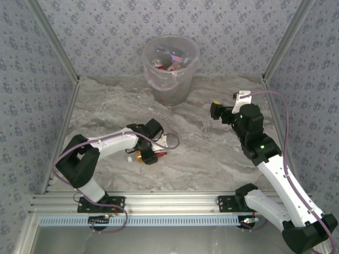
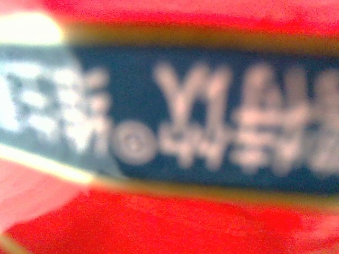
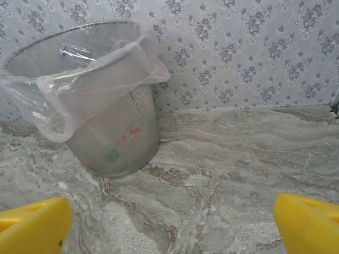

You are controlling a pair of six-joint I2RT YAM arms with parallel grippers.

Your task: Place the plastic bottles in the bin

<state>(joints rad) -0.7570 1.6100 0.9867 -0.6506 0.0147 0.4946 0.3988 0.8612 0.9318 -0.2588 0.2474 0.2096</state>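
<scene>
**Blurred label against the left lens: make the grip sure before lifting**

Red bands and a dark blue strip with pale lettering on the label sit so close to the left wrist camera that nothing is sharp. From above this is 1 bottle, gold and red, lying on its side on the counter just ahead of the left arm's base and well apart from the bin. The left tool is down over its middle, and the red end pokes out to the right. I cannot tell from either picture whether the jaws are clenched on the bottle yet.

The step in hand looks like the pickup of this bottle. To do it well, I judge the jaws should squeeze across the round body near its middle. The squeeze needs to be firm enough that the smooth label does not slip, but not so hard that thin plastic buckles. A straight lift before any swing should stop it rolling out. The drop belongs high above the bin's centre, where several bottles lie.

The right tool hangs released near the bin, its yellow fingers spread wide. It is best left clear of the left arm's path. The thin liner sags over the rim, so a low approach could snag it.
</scene>
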